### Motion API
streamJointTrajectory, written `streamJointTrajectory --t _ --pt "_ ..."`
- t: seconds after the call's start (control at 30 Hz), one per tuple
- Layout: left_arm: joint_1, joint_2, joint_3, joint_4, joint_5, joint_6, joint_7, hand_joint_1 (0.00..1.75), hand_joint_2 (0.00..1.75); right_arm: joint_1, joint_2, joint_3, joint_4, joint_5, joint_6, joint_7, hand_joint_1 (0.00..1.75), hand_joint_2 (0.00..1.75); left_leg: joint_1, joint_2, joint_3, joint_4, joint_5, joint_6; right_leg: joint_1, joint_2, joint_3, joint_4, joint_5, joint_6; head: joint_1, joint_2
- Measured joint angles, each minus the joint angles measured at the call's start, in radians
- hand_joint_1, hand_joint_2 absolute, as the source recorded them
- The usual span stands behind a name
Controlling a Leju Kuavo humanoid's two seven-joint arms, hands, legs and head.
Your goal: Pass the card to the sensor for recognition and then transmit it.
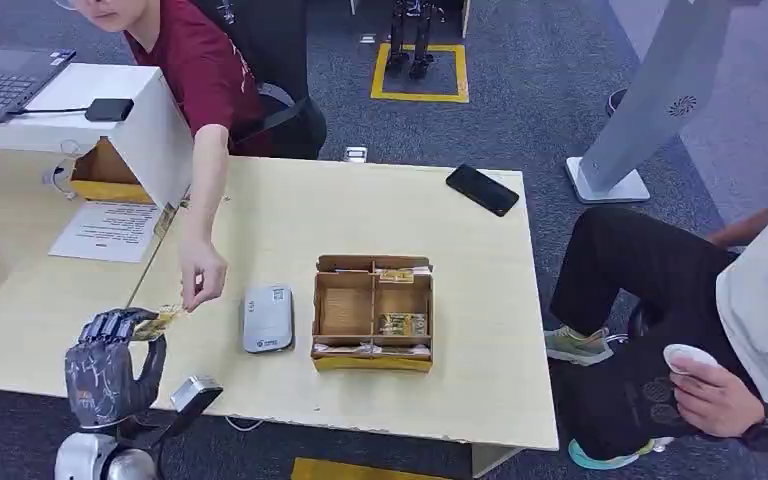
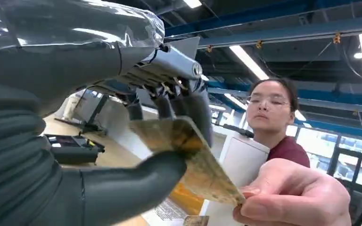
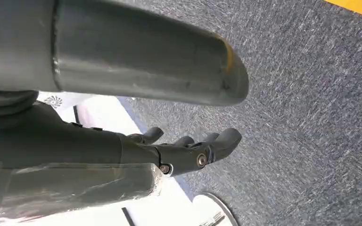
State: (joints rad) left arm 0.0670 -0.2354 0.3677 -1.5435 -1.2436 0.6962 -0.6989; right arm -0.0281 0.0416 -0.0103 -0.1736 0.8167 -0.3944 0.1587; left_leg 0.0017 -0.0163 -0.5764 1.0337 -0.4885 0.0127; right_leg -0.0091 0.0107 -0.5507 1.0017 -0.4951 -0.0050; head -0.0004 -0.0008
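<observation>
1. We see the robot's left hand point(image 1: 110, 362) raised at the near left edge of the table point(image 1: 260, 225), pinching a gold card point(image 1: 160, 321) between thumb and fingers.
2. A person's hand point(image 1: 201, 275) reaches across from the far side and grips the card's other end; in the left wrist view both hold it at once, fingertips point(image 2: 264, 200) on the free corner.
3. The right hand point(image 3: 188, 150) hangs over grey carpet, fingers loosely apart and holding nothing.
4. Just right of the card lies a grey sensor point(image 1: 268, 317) flat on the table, and beside that a cardboard box point(image 1: 373, 312) with compartments holding small packets.
5. A black phone point(image 1: 482, 189) rests near the table's far right corner.
6. At left we note a printed sheet point(image 1: 108, 231), a white raised counter point(image 1: 110, 110) and a laptop point(image 1: 10, 78).
7. A second person point(image 1: 700, 320) sits at right, off the table, holding a small white object.
</observation>
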Motion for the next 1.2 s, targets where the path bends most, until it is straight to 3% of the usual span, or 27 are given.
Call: streamJointTrajectory --t 0.5,0.63,0.77,0.83,0.93,1.03,1.1,1.2 --pt "0.002 0.003 0.0 0.007 0.061 0.0 0.0 1.75 1.75 0.0 0.0 -0.004 0.0 0.016 0.001 -0.002 0.0 0.0 0.0 0.0 0.0 0.0 0.0 0.0 0.0 0.0 0.0 0.0 0.0 0.0 0.0 0.0" --pt "-0.007 0.0 -0.006 0.037 0.177 0.0 0.0 1.75 1.75 0.0 0.0 -0.017 0.0 0.021 0.001 -0.002 0.0 0.0 0.0 0.0 0.0 0.0 0.0 0.0 0.0 0.0 0.0 0.0 0.0 0.0 0.0 0.0" --pt "-0.024 0.014 -0.07 0.154 0.456 -0.005 0.002 1.75 1.75 0.0 0.0 -0.032 0.0 0.031 0.001 -0.001 0.0 0.0 0.0 0.0 0.0 0.0 0.0 0.0 -0.001 0.0 0.0 0.0 0.0 0.001 0.0 0.0" --pt "-0.029 0.028 -0.12 0.195 0.553 -0.048 0.021 1.75 1.75 0.0 0.0 -0.04 0.0 0.032 0.0 -0.001 0.0 0.0 0.0 0.0 0.0 0.0 0.0 0.0 -0.001 0.0 0.0 0.0 0.0 0.001 0.0 0.0" --pt "-0.036 0.051 -0.191 0.232 0.706 -0.215 0.087 1.75 1.75 0.001 0.0 -0.051 0.0 0.032 0.0 -0.002 0.0 0.0 0.0 0.0 0.0 0.0 0.0 0.0 -0.001 0.0 0.0 0.0 0.001 0.001 0.0 0.0" --pt "-0.037 0.063 -0.225 0.247 0.793 -0.296 0.116 1.75 1.75 0.002 0.0 -0.061 0.0 0.033 -0.001 -0.002 0.0 0.0 0.0 0.0 0.0 0.0 0.0 0.0 -0.001 0.0 0.0 0.0 0.001 0.001 0.0 0.0" --pt "-0.039 0.068 -0.24 0.251 0.888 -0.383 0.169 1.75 1.75 0.002 0.001 -0.068 0.0 0.04 -0.002 -0.005 0.0 0.0 0.0 0.0 0.0 0.0 0.0 0.0 -0.001 0.0 0.0 0.0 0.001 0.001 0.0 0.0" --pt "-0.039 0.069 -0.241 0.251 0.902 -0.396 0.179 1.75 1.75 0.002 0.001 -0.069 0.0 0.04 -0.002 -0.005 0.0 0.0 0.0 0.0 0.0 0.0 0.0 0.0 -0.001 0.0 0.0 0.0 0.001 0.001 0.0 0.0"
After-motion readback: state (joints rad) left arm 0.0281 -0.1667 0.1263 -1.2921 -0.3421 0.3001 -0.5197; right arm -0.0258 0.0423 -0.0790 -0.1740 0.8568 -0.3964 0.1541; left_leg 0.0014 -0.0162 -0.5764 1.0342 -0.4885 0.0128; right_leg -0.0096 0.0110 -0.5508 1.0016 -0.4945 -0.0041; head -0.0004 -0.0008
